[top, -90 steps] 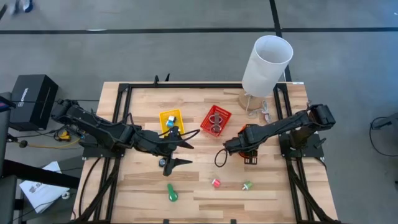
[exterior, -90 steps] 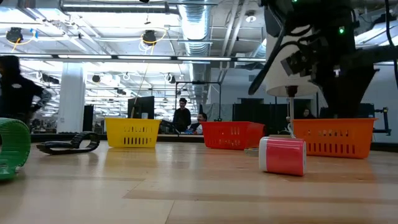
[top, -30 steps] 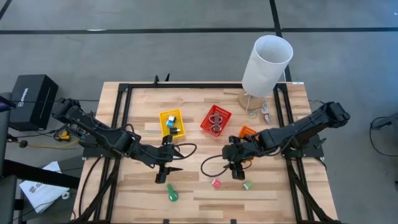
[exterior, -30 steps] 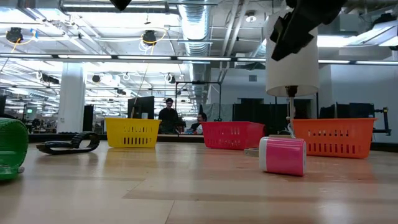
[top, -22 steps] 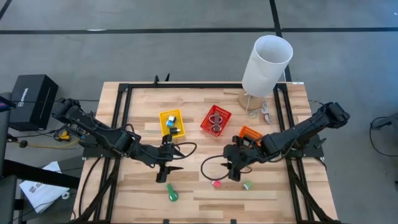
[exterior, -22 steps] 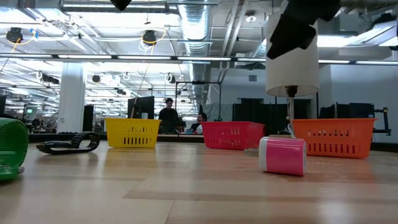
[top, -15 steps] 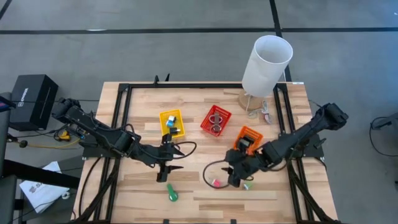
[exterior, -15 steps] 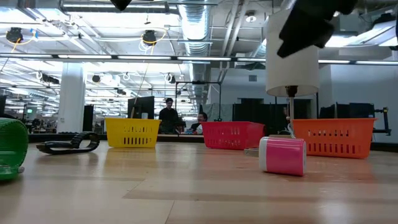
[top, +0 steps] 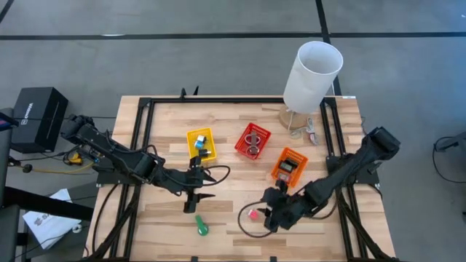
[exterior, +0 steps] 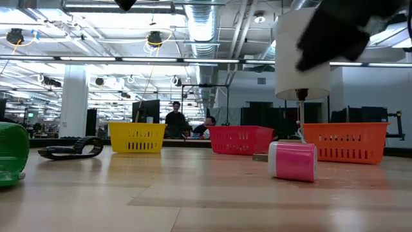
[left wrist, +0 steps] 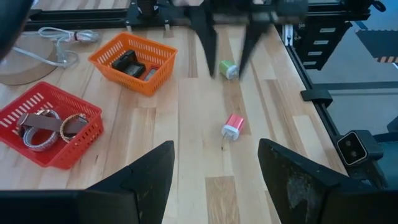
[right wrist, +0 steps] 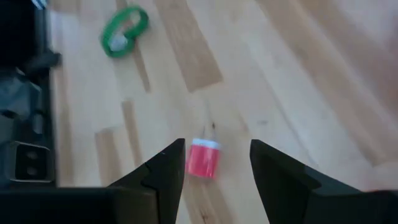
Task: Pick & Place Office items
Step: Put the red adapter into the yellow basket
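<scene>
On the pale wood-grain table [top: 167, 218] the yellow bin [top: 201, 143] stands beside the red bin [top: 253, 140], with the orange bin [top: 289, 165] beyond the red one and the tall white cylinder [top: 312, 76] past them all. Near the orange bin lie a pink-red item with a white end [top: 253, 214] and a small light-green item [left wrist: 227, 68]. On the yellow bin's near side lies a bright green item [top: 202, 226], and both arms are black throughout.

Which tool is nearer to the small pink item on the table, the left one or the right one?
The right tool: it hangs open just beside the pink item. The left tool, also open, is farther away, across bare wood.
</scene>
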Controlling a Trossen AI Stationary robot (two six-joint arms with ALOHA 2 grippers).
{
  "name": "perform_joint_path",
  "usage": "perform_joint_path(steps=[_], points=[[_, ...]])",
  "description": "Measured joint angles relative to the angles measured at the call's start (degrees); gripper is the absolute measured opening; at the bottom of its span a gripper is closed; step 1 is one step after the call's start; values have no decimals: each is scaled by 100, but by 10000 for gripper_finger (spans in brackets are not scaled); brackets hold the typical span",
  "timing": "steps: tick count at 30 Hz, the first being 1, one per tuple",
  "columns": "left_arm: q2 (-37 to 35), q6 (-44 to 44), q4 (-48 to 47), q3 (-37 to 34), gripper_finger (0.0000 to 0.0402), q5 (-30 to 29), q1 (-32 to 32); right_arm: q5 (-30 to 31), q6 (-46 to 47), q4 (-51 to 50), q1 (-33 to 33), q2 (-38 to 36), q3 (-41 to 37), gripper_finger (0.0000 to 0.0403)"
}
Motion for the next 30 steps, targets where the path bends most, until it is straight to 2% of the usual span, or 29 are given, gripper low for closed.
perform_joint_path(steps=[12, 20, 30], points=[[0, 76, 130, 4, 227, 1, 1, -147, 258, 282, 42, 1254, 640, 171], [0, 85, 140, 4, 227, 4, 4, -210, 569, 211, 31, 1624, 683, 171], [0, 85, 143, 2, 227, 5, 4, -99, 569, 213, -13, 1656, 670, 171]])
